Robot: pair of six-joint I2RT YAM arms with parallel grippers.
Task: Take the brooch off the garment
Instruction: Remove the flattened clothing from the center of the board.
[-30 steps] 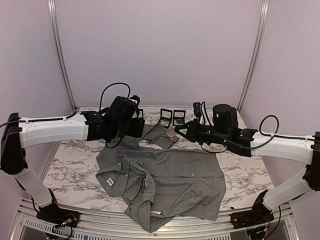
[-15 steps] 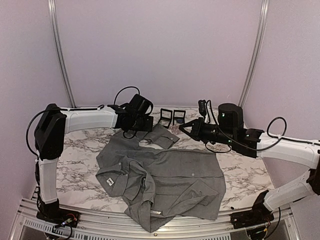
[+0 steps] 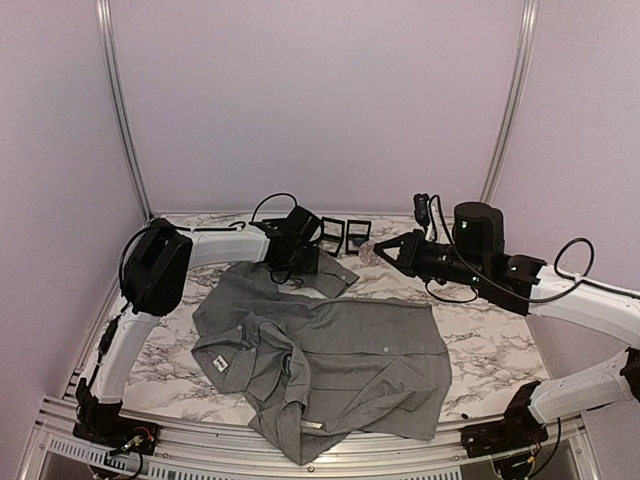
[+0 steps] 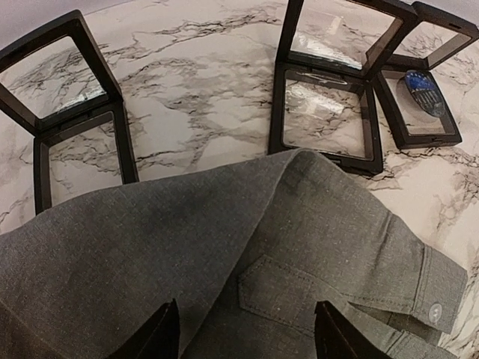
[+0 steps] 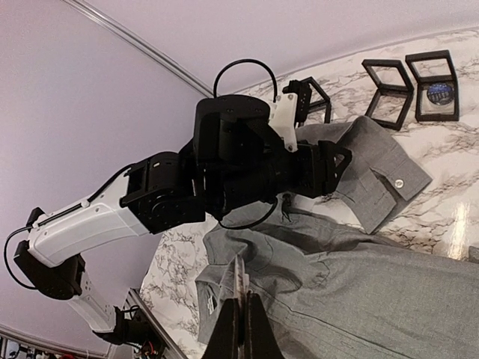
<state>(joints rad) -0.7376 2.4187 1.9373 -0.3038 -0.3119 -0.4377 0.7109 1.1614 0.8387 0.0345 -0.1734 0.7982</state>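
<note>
No legible text, number, brand or sign in any view. Small white neck label (image 3: 217,362) on grey shirt (image 3: 350,340): seen from the top camera only as a pale patch, print too small to read. Round blue piece (image 4: 421,90) inside the rightmost black frame case (image 4: 428,140): faint pale specks on it, possibly lettering, cannot tell. Other frame cases checked at close range, plain black rims, no markings. Arm housings and cables checked too, no readable logos or stickers.

Soft even light, faint shadows, glare streak on the marble table (image 5: 456,224), focus fairly sharp in the wrist views, softer from the top
</note>
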